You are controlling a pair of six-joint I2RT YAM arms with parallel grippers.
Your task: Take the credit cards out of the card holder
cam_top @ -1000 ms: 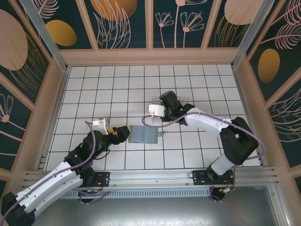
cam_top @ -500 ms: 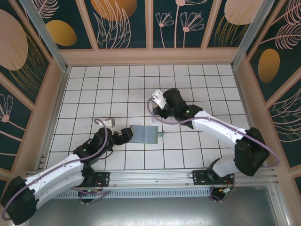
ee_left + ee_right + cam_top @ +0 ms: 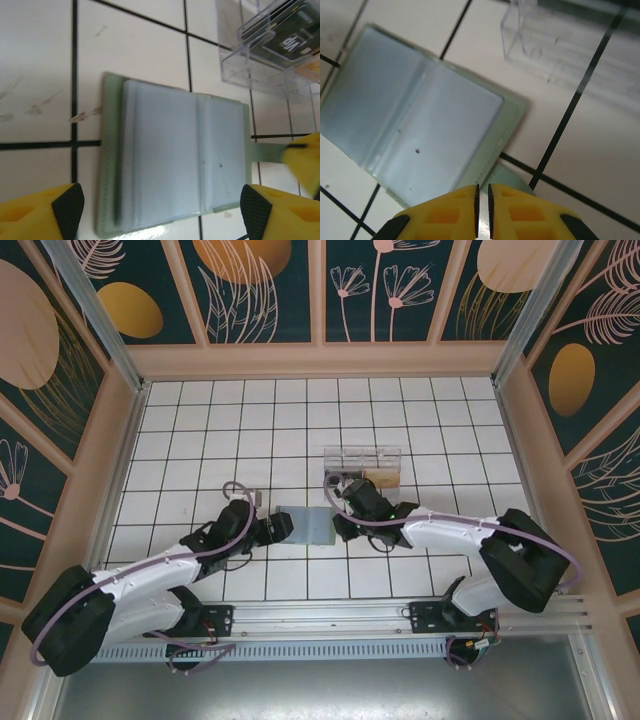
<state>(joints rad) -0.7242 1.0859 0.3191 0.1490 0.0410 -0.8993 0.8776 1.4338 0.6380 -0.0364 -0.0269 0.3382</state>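
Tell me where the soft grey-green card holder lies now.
The grey-green card holder lies flat mid-table in the top view, between the left gripper and the right gripper, nearer the arms than the clear plastic box.

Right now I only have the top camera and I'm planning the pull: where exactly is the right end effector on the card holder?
Observer: The right end effector sits at the green tab, jaws nearly together; whether they pinch it, I can't tell.
Operator: And the left?
Observer: The left end effector is open, one finger either side of the unfolded card holder.
Operator: The clear box?
Observer: The clear box holds a dark card lettered VIP.
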